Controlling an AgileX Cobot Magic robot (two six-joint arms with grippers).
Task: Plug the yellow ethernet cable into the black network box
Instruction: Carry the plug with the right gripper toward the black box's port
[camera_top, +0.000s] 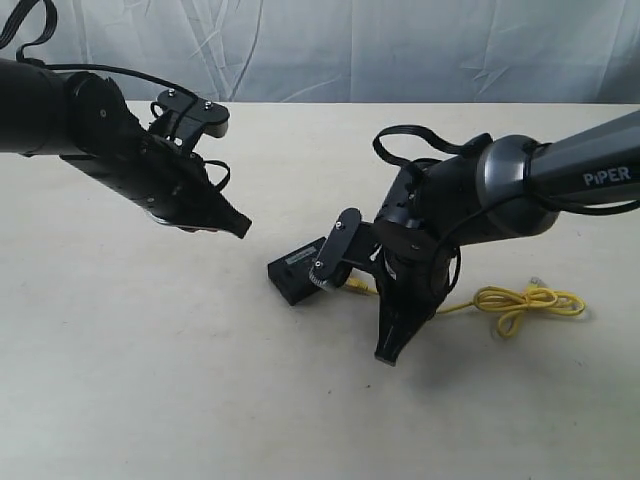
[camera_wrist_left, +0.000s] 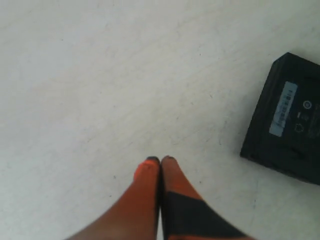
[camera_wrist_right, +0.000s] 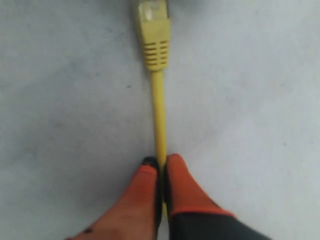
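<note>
The black network box (camera_top: 298, 270) lies flat on the table, its white label strip facing up. In the left wrist view the box (camera_wrist_left: 285, 125) sits off to one side of my left gripper (camera_wrist_left: 160, 159), which is shut on nothing and hovers above the table (camera_top: 240, 228). My right gripper (camera_wrist_right: 161, 160) is shut on the yellow ethernet cable (camera_wrist_right: 159, 115), with the plug (camera_wrist_right: 152, 20) a short length past the fingertips. In the exterior view the right gripper (camera_top: 388, 355) points down beside the box. The cable's end (camera_top: 355, 288) shows next to the box, and its loose loops (camera_top: 528, 301) trail right.
The cream table (camera_top: 150, 380) has a pale wrinkled backdrop (camera_top: 400, 50) behind its far edge. Black robot cables loop over both arms. The right arm's body hides part of the box and the middle stretch of the yellow cable.
</note>
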